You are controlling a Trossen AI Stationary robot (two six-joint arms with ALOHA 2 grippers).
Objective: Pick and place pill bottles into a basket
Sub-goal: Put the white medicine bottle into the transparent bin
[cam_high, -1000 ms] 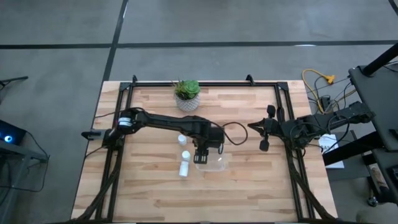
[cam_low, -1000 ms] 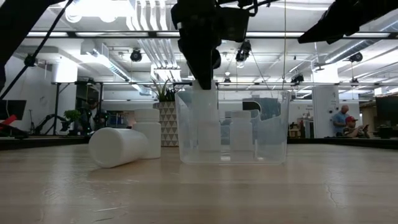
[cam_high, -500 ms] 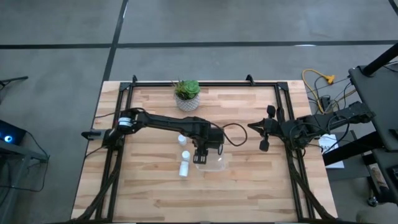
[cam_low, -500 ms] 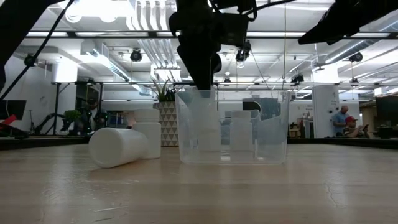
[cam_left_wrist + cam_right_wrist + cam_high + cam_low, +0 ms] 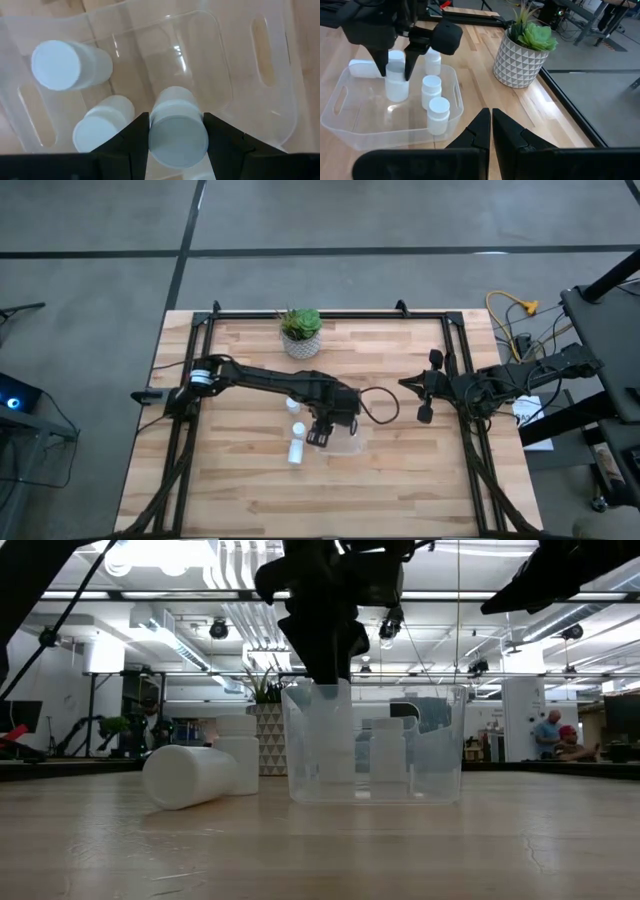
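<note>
My left gripper (image 5: 177, 134) is shut on a white pill bottle (image 5: 397, 86), over the left part of the clear basket (image 5: 347, 443). Two more pill bottles (image 5: 431, 89) (image 5: 439, 114) stand upright on the basket's floor. Outside it, to its left, two bottles (image 5: 291, 404) (image 5: 298, 427) stand on the table and one (image 5: 190, 776) lies on its side. My right gripper (image 5: 488, 125) waits shut above the table's right part, with nothing in it. My left gripper pinches the bottle's capped top (image 5: 156, 131) between its two fingers (image 5: 134, 138), on two opposite sides. The fingers come from above, pointing steeply down. The bottle hangs upright with its lower part inside the basket; whether its base touches the floor cannot be told.
A whitish patterned pot with a green plant (image 5: 301, 332) stands at the table's far edge, behind the basket. Black frame rails (image 5: 190, 380) run along the table's left, right and far sides. Bare wood lies near the front edge (image 5: 330, 500).
My left gripper has rolled a little about the line it points along, turning the held bottle with it, and stays over the basket. The other bottles and the basket have kept their places.
</note>
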